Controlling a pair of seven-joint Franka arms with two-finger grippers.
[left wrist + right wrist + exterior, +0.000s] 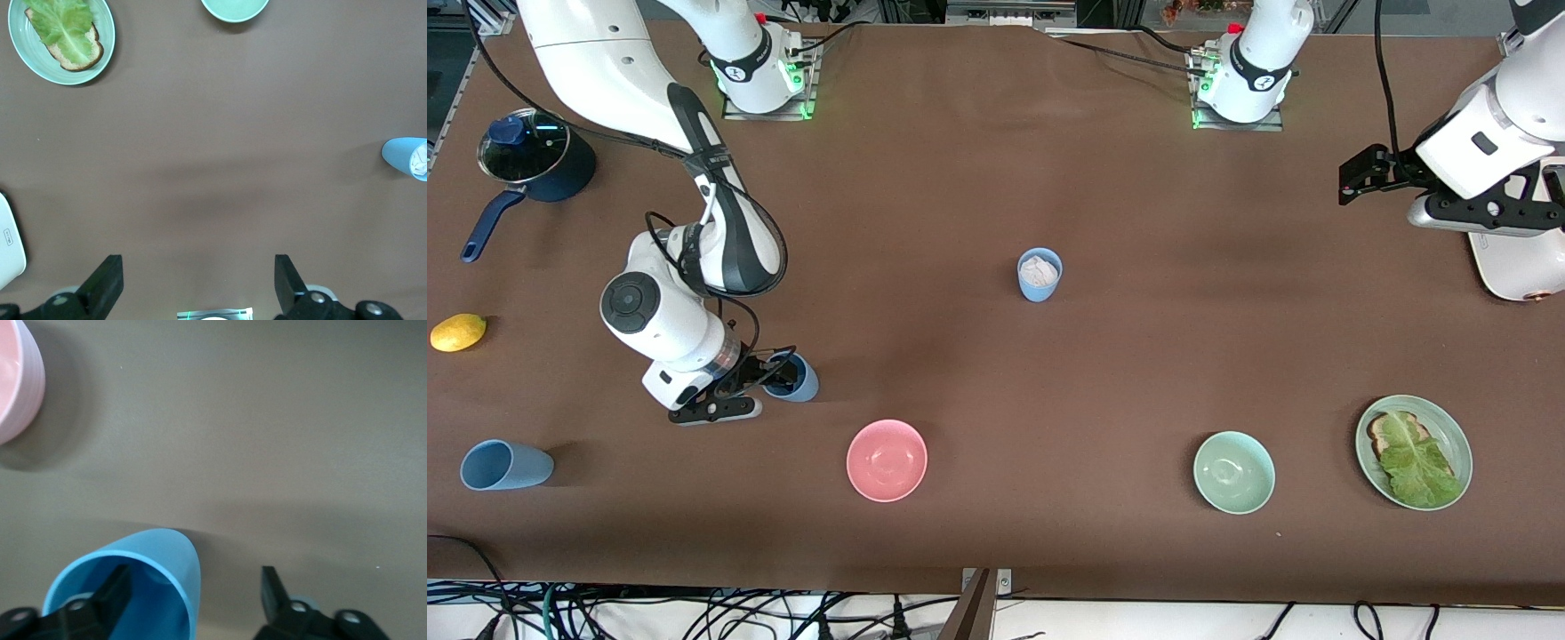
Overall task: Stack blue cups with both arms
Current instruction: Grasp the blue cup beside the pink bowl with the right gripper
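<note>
Three blue cups show. One stands upright [799, 380] toward the right arm's end of the table, and my right gripper [772, 373] is low at it. In the right wrist view one finger [110, 593] is inside this cup [157, 563] and the other [273, 593] is well outside its wall, so the gripper [193, 590] is open. A second cup [1040, 274], with something white and crumpled inside, stands mid-table and shows in the left wrist view [405, 155]. A third [505, 465] stands upright near the front edge. My left gripper [1353, 182] [197, 280] waits open and empty, high over the left arm's end.
A pink bowl [887, 460] sits nearer the camera than the cup at my right gripper. A mint bowl [1233, 472] and a green plate [1456, 440] with toast and lettuce sit near the front. A dark-blue saucepan [538, 158] and a lemon [458, 332] lie at the right arm's end.
</note>
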